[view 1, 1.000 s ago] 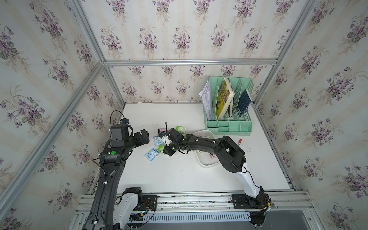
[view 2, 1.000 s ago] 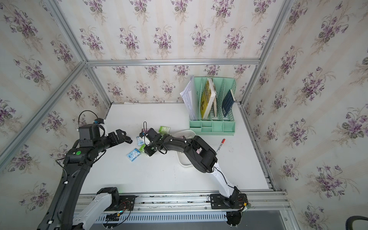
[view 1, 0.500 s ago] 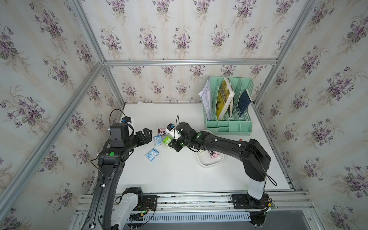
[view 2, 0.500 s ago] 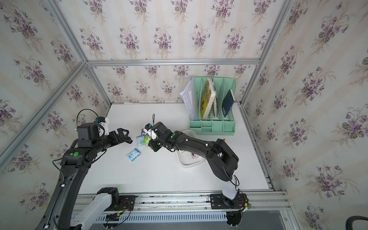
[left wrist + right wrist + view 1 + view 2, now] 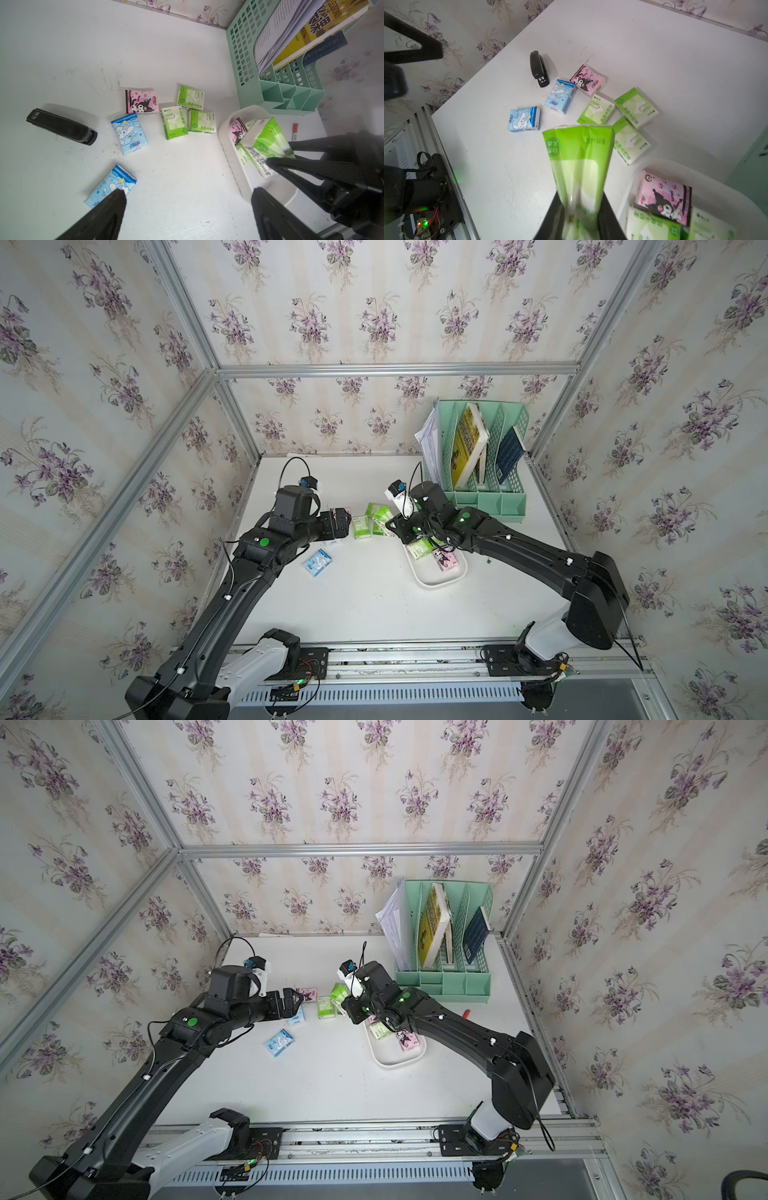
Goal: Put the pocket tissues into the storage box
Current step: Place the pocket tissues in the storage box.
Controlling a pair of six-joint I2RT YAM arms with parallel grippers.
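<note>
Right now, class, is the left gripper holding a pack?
No: the left gripper is open and empty, while the right gripper holds the green pack.

Loose pocket tissues [image 5: 361, 526] left of storage box [image 5: 434, 583]

The white table [image 5: 365, 614] fills the middle of both top views. At its upper right stands a mint organizer [image 5: 484, 502]. Just below that, near centre, sits the white box [image 5: 436, 584], with a red pen [image 5: 467, 1013] apart to its right. Left of the box lie three green packs [image 5: 362, 527] close together, then a pink pack [image 5: 308, 994] and two blue packs [image 5: 318, 563], one lower than the rest. A black stapler [image 5: 62, 126], seen only in the wrist views, lies near the pink pack on the side away from the green ones.
</note>
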